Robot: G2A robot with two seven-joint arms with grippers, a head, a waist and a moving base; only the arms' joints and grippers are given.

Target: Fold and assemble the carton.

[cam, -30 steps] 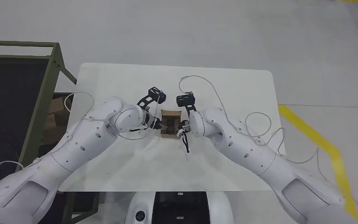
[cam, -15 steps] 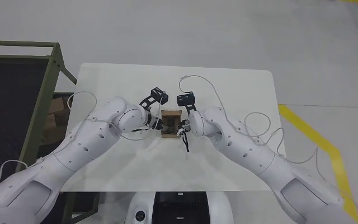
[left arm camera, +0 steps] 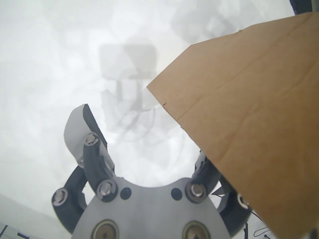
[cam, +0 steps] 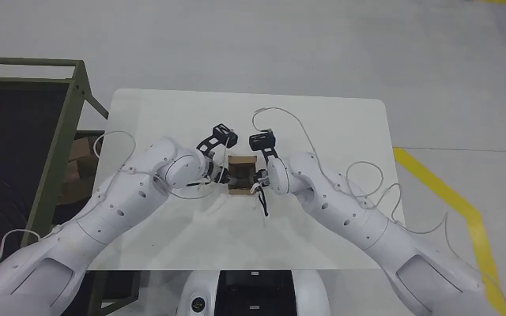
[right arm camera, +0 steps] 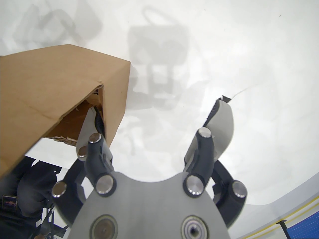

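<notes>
A small brown carton (cam: 241,172) stands in the middle of the white table (cam: 332,118), between both arms. My left gripper (cam: 217,174) is at its left side and open. In the left wrist view one of the fingers (left arm camera: 86,123) is free over the table and the other is hidden behind a carton panel (left arm camera: 249,115). My right gripper (cam: 259,186) is at the carton's right side, also open. In the right wrist view one of its fingers (right arm camera: 96,121) sits inside the carton's (right arm camera: 54,83) open end, behind a side wall, with the other finger (right arm camera: 221,118) outside.
A green metal frame (cam: 59,134) stands off the table's left edge, with flat cardboard pieces (cam: 75,166) beneath it. Loose cables (cam: 277,114) trail from both wrists across the table. A yellow floor line (cam: 443,189) runs at the right.
The left arm's forearm has shifted very slightly. The carton and both grippers stay where they were.
</notes>
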